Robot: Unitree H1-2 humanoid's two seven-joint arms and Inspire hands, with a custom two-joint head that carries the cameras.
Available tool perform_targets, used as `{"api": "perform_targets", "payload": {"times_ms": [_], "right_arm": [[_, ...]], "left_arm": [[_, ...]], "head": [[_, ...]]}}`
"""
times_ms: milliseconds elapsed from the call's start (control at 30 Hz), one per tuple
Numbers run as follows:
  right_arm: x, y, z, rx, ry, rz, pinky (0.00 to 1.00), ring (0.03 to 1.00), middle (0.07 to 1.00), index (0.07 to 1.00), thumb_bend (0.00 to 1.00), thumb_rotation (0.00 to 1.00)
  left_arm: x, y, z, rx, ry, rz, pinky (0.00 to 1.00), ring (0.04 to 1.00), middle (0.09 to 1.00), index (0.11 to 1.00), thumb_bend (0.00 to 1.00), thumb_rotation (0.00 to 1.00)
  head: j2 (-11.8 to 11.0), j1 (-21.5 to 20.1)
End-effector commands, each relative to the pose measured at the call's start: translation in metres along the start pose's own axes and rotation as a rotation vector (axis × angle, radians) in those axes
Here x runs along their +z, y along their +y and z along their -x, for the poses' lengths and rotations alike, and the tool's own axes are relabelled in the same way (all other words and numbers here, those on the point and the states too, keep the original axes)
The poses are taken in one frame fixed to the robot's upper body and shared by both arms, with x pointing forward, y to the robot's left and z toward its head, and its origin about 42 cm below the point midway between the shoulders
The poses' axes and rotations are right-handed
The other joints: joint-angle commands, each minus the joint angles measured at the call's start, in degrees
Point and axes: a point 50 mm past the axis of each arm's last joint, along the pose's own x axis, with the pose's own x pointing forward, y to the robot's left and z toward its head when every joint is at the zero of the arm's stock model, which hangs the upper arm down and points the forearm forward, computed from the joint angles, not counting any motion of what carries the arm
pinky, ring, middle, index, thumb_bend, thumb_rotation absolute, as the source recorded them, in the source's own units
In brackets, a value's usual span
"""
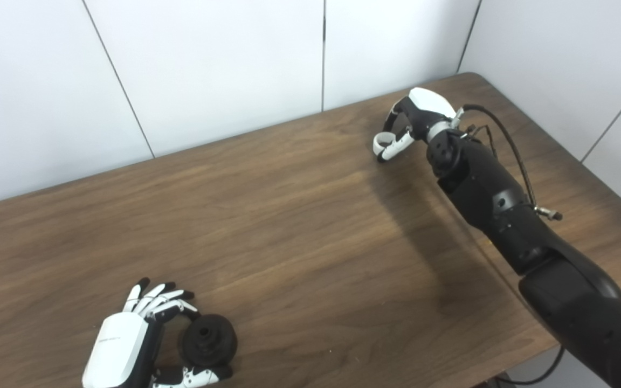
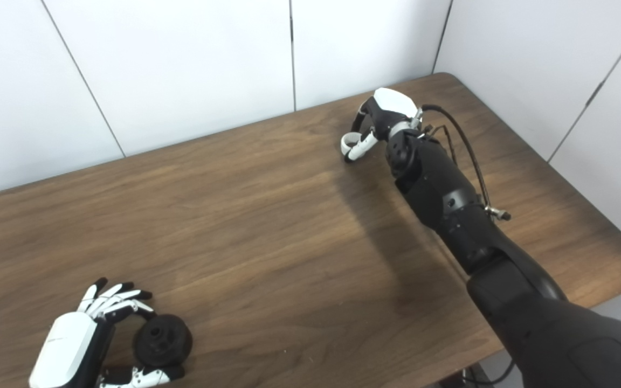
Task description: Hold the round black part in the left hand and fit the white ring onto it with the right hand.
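Note:
The round black part (image 1: 209,339) lies near the table's front left edge, its hub facing up. My left hand (image 1: 127,345) is around it, one finger curled onto its far side and the thumb (image 1: 192,375) against its near side, while the other fingers stay spread. Far across the table, my right hand (image 1: 415,121) points down at the tabletop with its fingers curled. A small white ring (image 1: 383,140) shows at its fingertips, pinched between thumb and fingers. Part of the ring is hidden by the hand.
The brown wooden table (image 1: 299,226) runs to white wall panels at the back and right. Its right edge (image 2: 601,226) lies just beyond my right arm (image 1: 504,210), which carries a loose black cable.

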Motion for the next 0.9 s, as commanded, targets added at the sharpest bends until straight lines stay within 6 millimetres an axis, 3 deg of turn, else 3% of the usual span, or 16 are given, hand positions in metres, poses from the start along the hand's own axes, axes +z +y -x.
{"api": "perform_targets", "payload": {"times_ms": [0,267,433,667,867], "right_arm": [[0.006,-0.023,-0.003,-0.086,-0.016,-0.005,0.85,0.904,0.836,0.488,0.52,0.14],[0.006,-0.021,0.005,-0.085,-0.070,0.018,0.83,0.873,0.801,0.486,0.52,0.13],[0.020,-0.028,0.021,-0.090,-0.198,0.046,0.85,0.888,0.796,0.486,0.52,0.13],[0.060,-0.036,0.054,-0.084,-0.397,0.114,0.86,0.898,0.788,0.486,0.52,0.13],[0.097,-0.042,0.093,-0.052,-0.566,0.142,0.83,0.890,0.785,0.486,0.52,0.13]], "left_arm": [[-0.001,-0.001,0.005,-0.030,0.003,-0.023,1.00,0.877,0.765,0.483,0.52,0.05],[0.002,-0.002,0.004,-0.028,-0.002,-0.017,1.00,0.878,0.764,0.482,0.52,0.05],[0.008,-0.002,0.005,-0.036,0.003,-0.019,1.00,0.878,0.764,0.482,0.52,0.05],[0.016,-0.007,0.003,-0.038,0.004,-0.016,1.00,0.880,0.766,0.483,0.52,0.05],[0.028,-0.014,0.001,-0.020,-0.003,-0.012,1.00,0.866,0.755,0.483,0.52,0.05]], "head": [[0.1,0.0],[0.3,0.6],[0.6,1.9],[1.5,5.9],[2.6,13.6]]}}
